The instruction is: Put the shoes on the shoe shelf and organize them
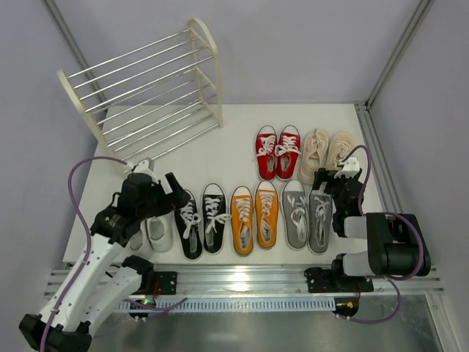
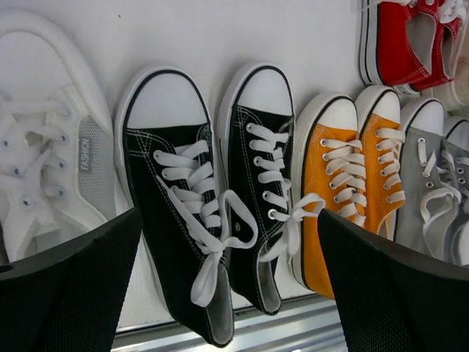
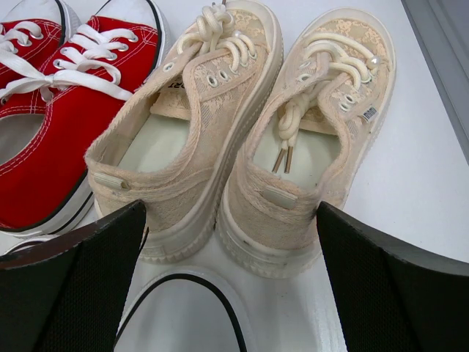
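- Gaping wide, left claw [image 2: 229, 216] hovers over black sneakers [image 2: 172, 213] before the shoe shelf [image 1: 75, 95]; grip one heel squarely.
- Right claw [image 3: 231, 209], likewise spread, overhangs beige sneakers [image 3: 198, 103].

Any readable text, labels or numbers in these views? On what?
"FASHION": grey side tab on the white sneaker.
Insole print in the beige sneaker beside the red sneaker: partly hidden, unreadable.
Barcode sticker in the other beige sneaker: too small to read.
Nothing else legible.
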You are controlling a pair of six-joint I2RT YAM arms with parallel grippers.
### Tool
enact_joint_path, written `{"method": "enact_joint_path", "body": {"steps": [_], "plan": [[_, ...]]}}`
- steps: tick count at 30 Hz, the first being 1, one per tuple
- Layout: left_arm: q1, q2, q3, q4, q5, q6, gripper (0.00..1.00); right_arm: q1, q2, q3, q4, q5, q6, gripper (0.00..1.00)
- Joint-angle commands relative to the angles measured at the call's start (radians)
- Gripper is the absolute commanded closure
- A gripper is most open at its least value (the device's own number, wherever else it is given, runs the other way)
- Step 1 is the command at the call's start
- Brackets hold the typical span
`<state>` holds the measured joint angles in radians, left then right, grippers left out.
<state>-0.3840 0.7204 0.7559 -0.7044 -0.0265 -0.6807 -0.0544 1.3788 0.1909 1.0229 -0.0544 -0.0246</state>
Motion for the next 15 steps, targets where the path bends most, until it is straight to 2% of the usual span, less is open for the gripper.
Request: {"method": "enact_joint_path", "body": {"steps": [1, 3, 6, 8, 9, 10, 11, 12, 13, 15], "plan": [[-0.003, -0.03, 0.036, -0.016, 0.127, -0.106, 0.0, 0.002, -0.014, 0.016, 0.088, -0.002, 0.008, 0.03], [-0.003, -0.074, 0.014, 0.028, 0.192, -0.15, 0.01, 0.002, -0.014, 0.018, 0.088, -0.002, 0.008, 0.03], [-0.001, -0.153, -0.087, 0.21, 0.247, -0.183, 0.0, 0.002, -0.014, 0.018, 0.088, -0.004, 0.008, 0.03], [-0.001, -0.228, -0.121, 0.229, 0.193, -0.168, 0.0, 0.001, -0.014, 0.018, 0.086, -0.002, 0.008, 0.03], [-0.003, -0.237, -0.101, 0.162, 0.127, -0.172, 0.0, 0.002, -0.012, 0.016, 0.088, -0.002, 0.008, 0.03], [-0.003, -0.211, -0.061, 0.067, -0.001, -0.184, 0.0, 0.001, -0.014, 0.018, 0.088, -0.002, 0.008, 0.03], [-0.001, -0.167, -0.02, -0.189, -0.224, -0.204, 0.0, 0.001, -0.014, 0.018, 0.088, -0.004, 0.008, 0.03], [-0.003, -0.112, 0.072, -0.299, -0.328, -0.242, 0.0, 0.002, -0.014, 0.018, 0.088, -0.002, 0.008, 0.03], [-0.003, 0.021, 0.115, -0.414, -0.396, -0.282, 0.0, 0.001, -0.014, 0.018, 0.088, -0.002, 0.008, 0.03], [-0.003, 0.124, 0.227, -0.539, -0.418, -0.284, 0.0, 0.002, -0.012, 0.018, 0.088, -0.002, 0.008, 0.03]]}}
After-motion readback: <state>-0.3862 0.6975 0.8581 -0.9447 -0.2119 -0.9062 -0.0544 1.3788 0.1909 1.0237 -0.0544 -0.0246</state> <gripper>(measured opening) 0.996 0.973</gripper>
